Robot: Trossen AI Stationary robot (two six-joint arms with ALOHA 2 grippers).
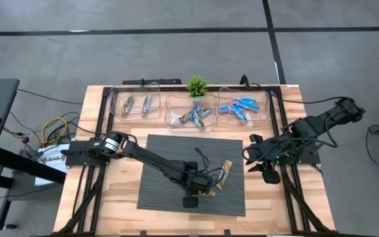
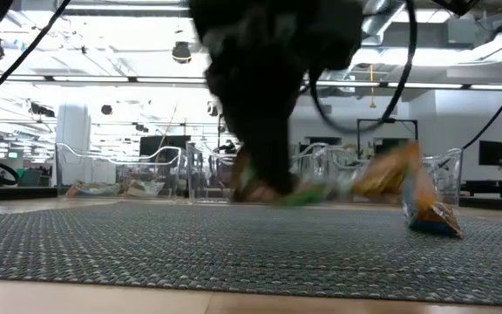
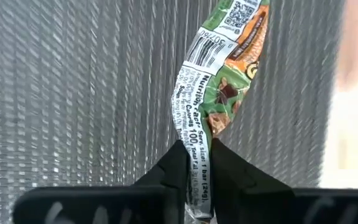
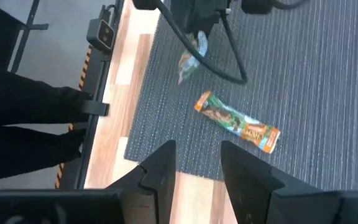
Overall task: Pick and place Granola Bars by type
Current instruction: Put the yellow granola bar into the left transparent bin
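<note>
While three clear bins (image 1: 135, 115) at the table's far edge hold sorted bars, the grey mat (image 1: 170, 158) lies under the left gripper (image 3: 195, 163), which pinches one end of a green-tan granola bar (image 3: 219, 74). Likely light, crinkly and slippery; an end grip may swing. A second bar (image 4: 237, 122) lies just beyond. The right gripper (image 4: 197, 163) waits half-open, empty.

One bar held above and one on the mat (image 1: 170, 191) (three bins (image 1: 191, 110) behind it)
</note>
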